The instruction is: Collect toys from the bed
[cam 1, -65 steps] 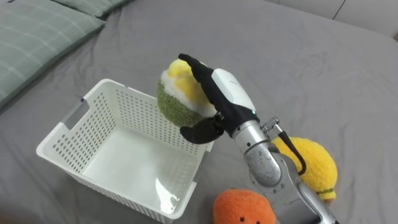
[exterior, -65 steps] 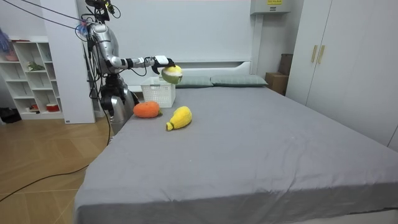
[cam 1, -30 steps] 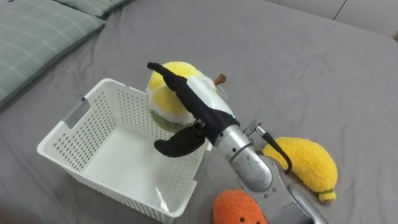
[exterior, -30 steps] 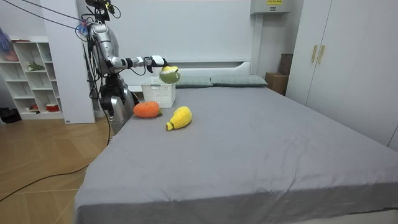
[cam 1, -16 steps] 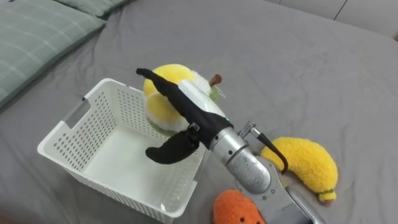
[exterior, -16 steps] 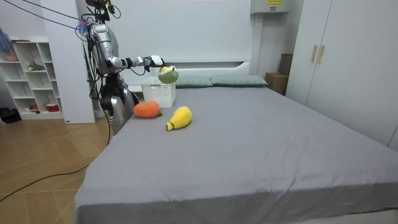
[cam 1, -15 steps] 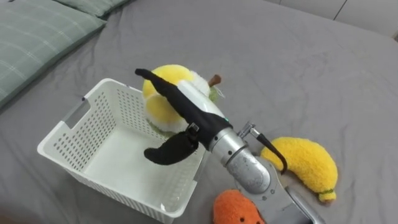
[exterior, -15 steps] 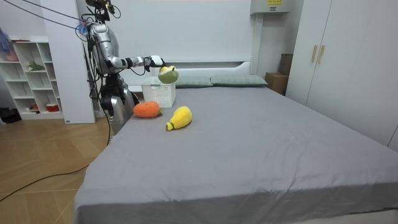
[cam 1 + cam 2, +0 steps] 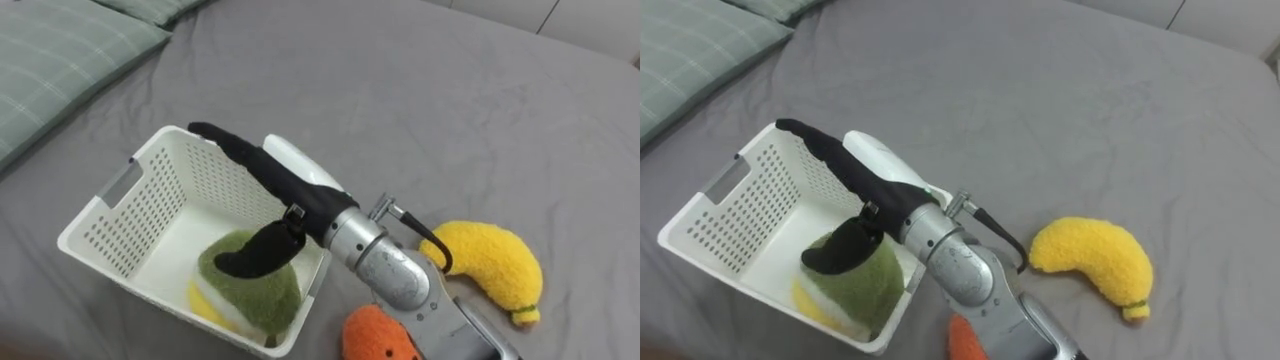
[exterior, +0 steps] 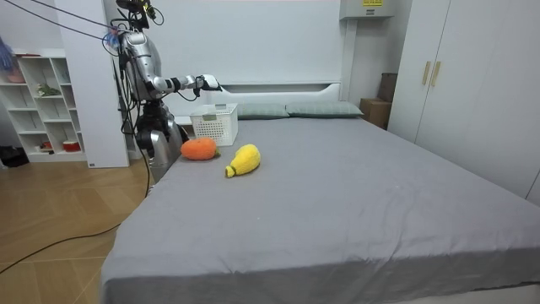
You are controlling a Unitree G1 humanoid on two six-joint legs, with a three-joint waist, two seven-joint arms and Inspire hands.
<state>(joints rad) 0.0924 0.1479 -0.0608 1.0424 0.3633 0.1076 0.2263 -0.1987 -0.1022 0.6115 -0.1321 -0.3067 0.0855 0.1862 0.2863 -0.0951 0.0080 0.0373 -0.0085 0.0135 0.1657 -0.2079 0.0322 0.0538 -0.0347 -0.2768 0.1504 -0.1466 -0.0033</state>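
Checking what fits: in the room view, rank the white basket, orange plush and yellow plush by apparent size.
Largest: white basket. Then orange plush and yellow plush, which look about alike, so I leave them unranked.

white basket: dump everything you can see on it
The white basket is a rectangular, plastic-looking bin with perforated walls, a smooth floor and a slot handle in one end wall. It sits upright on the grey bed sheet near a green checked pillow. A green and yellow plush toy lies inside, against its near wall. The right hand reaches over its rim, fingers straight; contact with the basket cannot be told.
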